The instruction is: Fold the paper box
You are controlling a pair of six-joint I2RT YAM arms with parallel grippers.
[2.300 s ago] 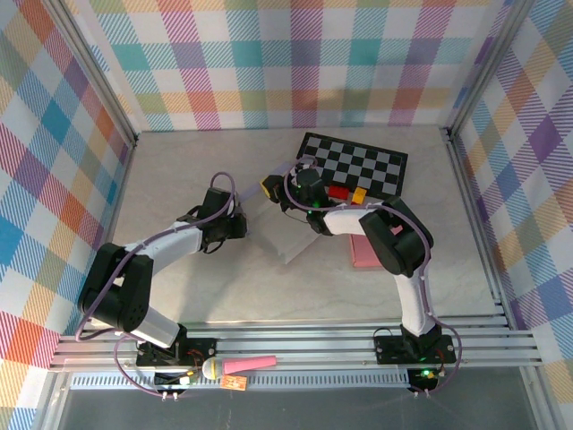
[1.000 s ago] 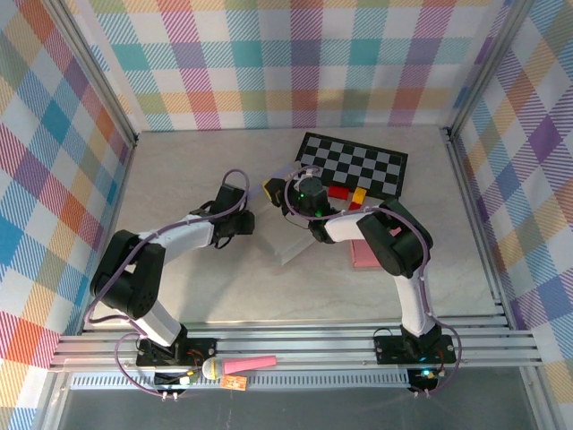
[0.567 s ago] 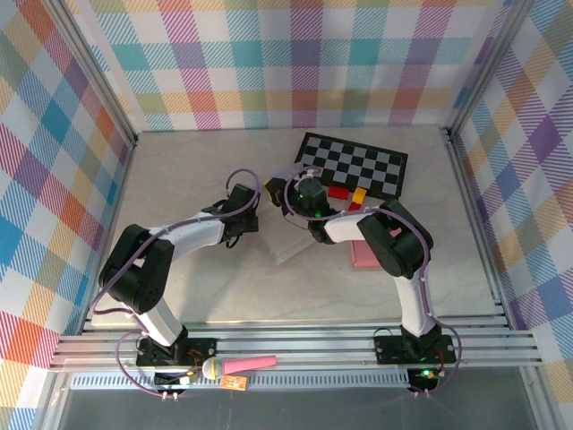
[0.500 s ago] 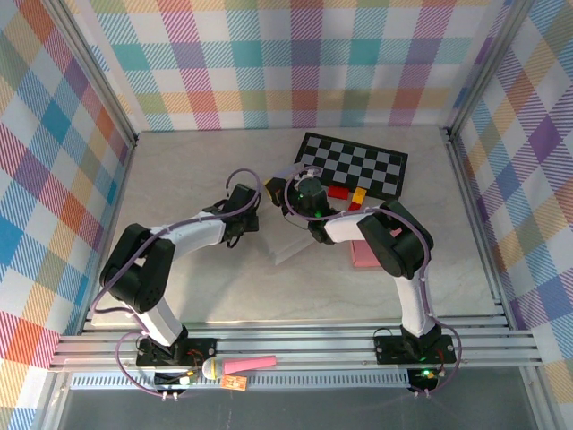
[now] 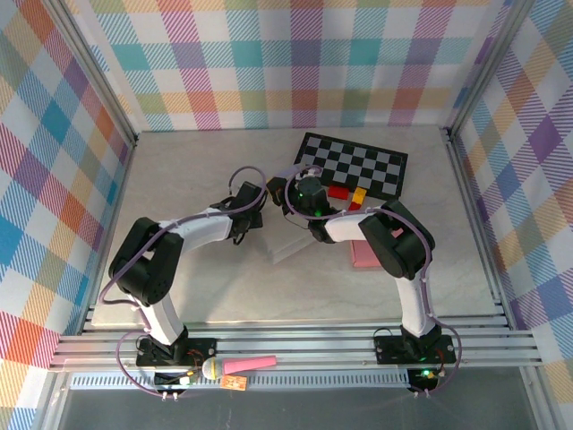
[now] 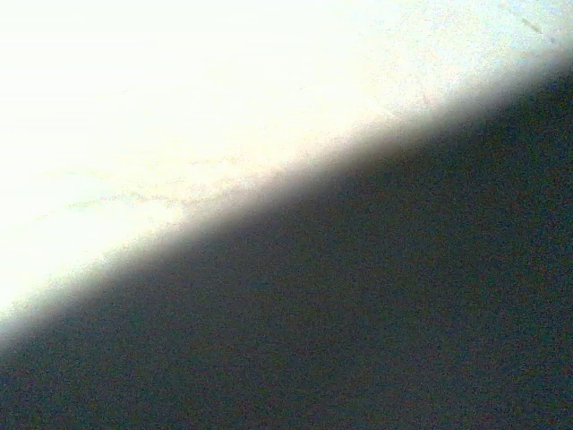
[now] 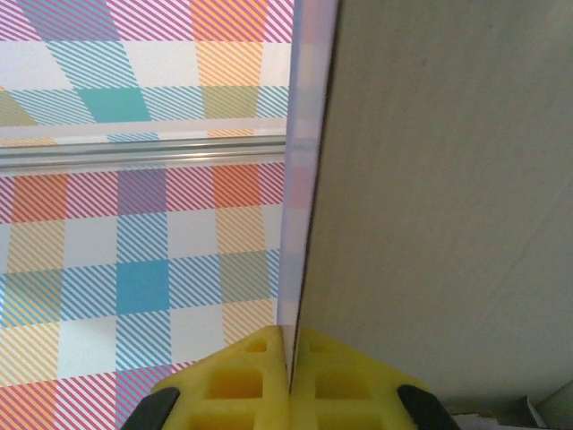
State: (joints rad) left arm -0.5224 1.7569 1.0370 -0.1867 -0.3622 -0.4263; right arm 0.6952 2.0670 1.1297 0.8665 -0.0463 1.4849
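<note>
Pinching the box [image 5: 291, 242] edge shut in the right gripper [image 7: 290, 358], mid-table near the checkerboard [image 5: 354, 166]. Needing a slow bend, not tearing paper. Holding the left gripper [image 5: 253, 215] close by; apart or together, cannot tell.

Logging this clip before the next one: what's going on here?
Both arms meet over a pale paper box beside a checkerboard. The right claw is shut on the thin edge of one panel. The left claw sits at the box's left side; its camera is too blurred to tell whether it grips. The box looks far from finished.
</note>
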